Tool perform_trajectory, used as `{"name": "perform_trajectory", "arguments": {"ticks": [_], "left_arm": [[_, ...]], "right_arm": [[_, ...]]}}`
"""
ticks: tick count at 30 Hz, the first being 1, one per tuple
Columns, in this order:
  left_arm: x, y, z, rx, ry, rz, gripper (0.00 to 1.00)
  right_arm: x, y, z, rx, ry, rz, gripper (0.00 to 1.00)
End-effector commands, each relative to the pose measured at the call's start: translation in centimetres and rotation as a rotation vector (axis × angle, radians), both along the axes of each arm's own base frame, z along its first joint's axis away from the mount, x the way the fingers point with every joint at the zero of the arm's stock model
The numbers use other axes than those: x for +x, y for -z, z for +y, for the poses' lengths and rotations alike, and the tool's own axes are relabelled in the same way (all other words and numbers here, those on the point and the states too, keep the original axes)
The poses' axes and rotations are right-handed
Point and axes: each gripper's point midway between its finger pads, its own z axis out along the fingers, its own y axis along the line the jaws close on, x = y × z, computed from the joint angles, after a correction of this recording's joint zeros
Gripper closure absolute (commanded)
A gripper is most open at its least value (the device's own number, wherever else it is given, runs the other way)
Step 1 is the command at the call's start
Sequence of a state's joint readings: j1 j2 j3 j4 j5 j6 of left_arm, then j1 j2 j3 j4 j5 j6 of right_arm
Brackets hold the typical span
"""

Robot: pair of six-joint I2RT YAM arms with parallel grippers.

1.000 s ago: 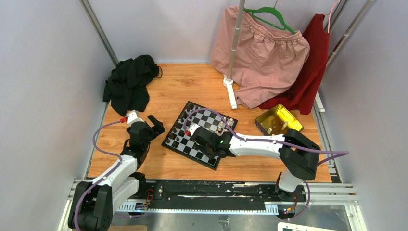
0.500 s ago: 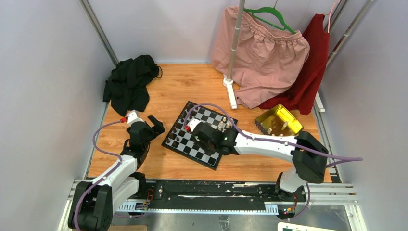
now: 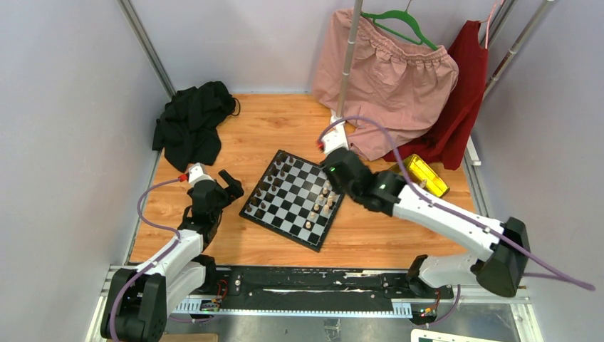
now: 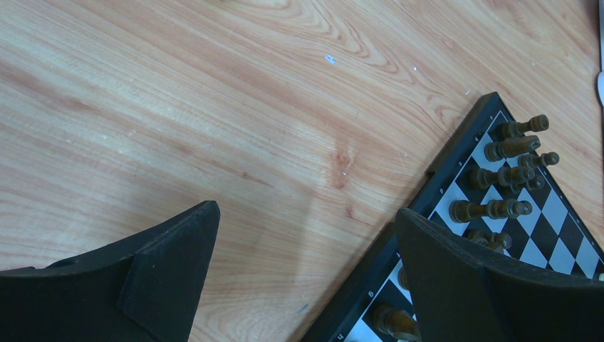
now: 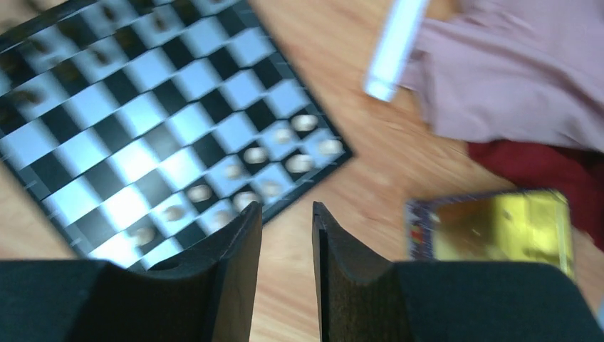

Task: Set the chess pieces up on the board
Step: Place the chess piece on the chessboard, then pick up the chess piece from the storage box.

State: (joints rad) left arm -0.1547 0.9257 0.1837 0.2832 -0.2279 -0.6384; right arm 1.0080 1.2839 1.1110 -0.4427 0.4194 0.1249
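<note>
Swung off the board (image 3: 295, 198) since a second ago, right arm now raised above its far-right corner, short of the yellow tray (image 3: 420, 175); right gripper (image 5: 285, 221) nearly pressed together, nothing visibly between the fingers. Left gripper (image 4: 306, 235) spread wide, parked just left of the board. Pale pieces (image 3: 322, 205) along the board's right edge, dark pieces (image 3: 269, 189) along its left; tray nearer the right arm, probably the next source.

board (image 3: 295, 199): black and white chequers, thin black border
dark pieces (image 4: 511, 148): brown-black
pale pieces (image 5: 246, 154): cream
table (image 3: 271, 128): light wood grain, orange-tan
tray (image 5: 491, 226): shiny yellow-gold
left fingers (image 4: 171, 253): matt black
right fingers (image 5: 231, 260): matt black
cables (image 3: 146, 210): purple
arms (image 3: 441, 214): white links, black joints
heap (image 3: 191, 122): black cloth
garments (image 3: 399, 78): dusty pink, dark red
hanger (image 3: 399, 21): green
</note>
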Motion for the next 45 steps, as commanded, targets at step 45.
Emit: {"name": "perform_trajectory", "arguments": {"ticks": [45], "left_arm": [[0.4,-0.7,-0.4,0.011,0.019,-0.030,0.00]], "right_arm": [[4.3,16.3,-24.1,0.123,0.843,0.481,0.82]]}}
